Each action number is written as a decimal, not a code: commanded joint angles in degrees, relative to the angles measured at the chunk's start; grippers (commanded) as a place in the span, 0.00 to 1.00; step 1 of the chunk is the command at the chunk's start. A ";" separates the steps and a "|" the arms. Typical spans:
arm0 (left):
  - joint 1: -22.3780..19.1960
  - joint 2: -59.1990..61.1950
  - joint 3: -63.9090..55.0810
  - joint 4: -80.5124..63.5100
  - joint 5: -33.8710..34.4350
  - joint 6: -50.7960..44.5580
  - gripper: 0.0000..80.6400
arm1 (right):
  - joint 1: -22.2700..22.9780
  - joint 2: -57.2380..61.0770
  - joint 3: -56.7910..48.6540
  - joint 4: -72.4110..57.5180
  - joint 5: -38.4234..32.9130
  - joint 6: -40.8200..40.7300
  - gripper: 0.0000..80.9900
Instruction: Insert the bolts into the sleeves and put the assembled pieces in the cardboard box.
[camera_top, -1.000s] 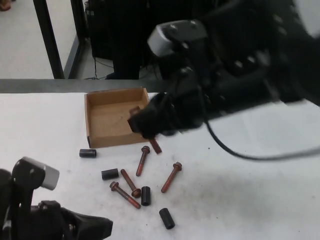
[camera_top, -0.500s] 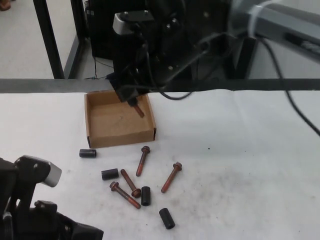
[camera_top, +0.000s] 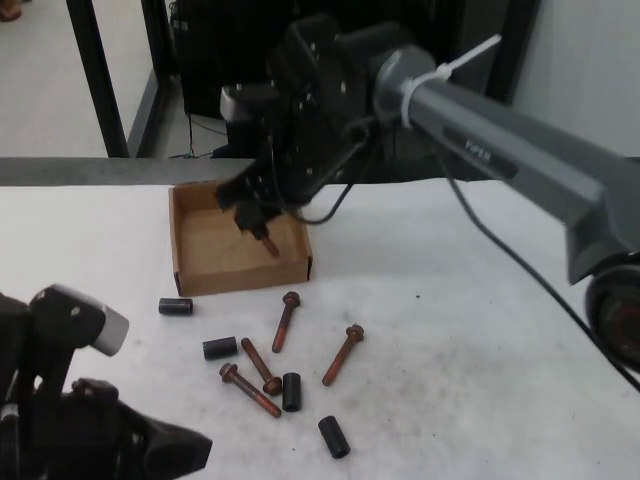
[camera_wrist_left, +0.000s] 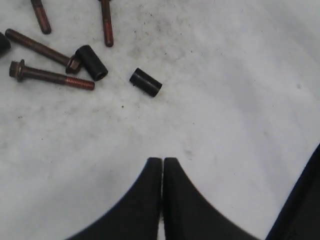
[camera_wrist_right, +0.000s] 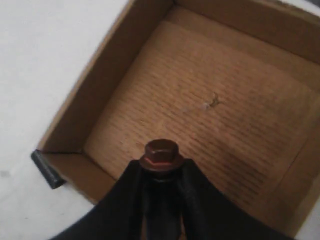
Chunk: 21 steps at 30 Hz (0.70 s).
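Change: within the last second the right arm has swung away from the near right corner of the brown open-topped cardboard box (camera_top: 240, 280) and in over it. The right gripper (camera_top: 262, 232) has come down toward the middle of the box.
Meaning: the carry looks finished and the drop-off looks like the step in hand (one piece nearly delivered, several unbuilt).
Right gripper: clenched on a rust-brown hex-head metal bolt (camera_wrist_right: 160, 152), its fingers on either side just under the head.
Held bolt: it hangs tilted, and in the high view its reddish tip pokes out below the fingers, above the box floor and not touching it. The shank between the fingers is dark, so I cannot tell whether a sleeve is on it.
Box: it sits toward the worktop's far edge, left of middle, and no other piece can be seen on the part of its floor in sight.
Left gripper (camera_wrist_left: 162, 161): fingers pressed together with nothing between them, hovering over the worktop's near left corner.
Loose parts: four more bolts (camera_top: 287, 320) and four short black cylindrical sleeves (camera_top: 220, 348) lie scattered between the box and the near edge. They have not moved over that second.
Next: probably letting go (lower first, so the piece does not bounce out).
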 joint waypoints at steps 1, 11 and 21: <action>0.13 0.17 -0.74 0.04 -0.70 0.92 0.01 | -0.47 0.77 -0.89 0.06 0.61 0.01 0.00; 0.13 14.54 -8.85 11.49 -6.25 25.44 0.01 | -0.51 1.49 -1.90 -1.51 3.54 -1.58 0.32; 0.13 24.65 -21.63 11.49 -8.68 31.22 0.01 | -0.58 0.31 -2.11 -2.40 5.24 1.10 0.57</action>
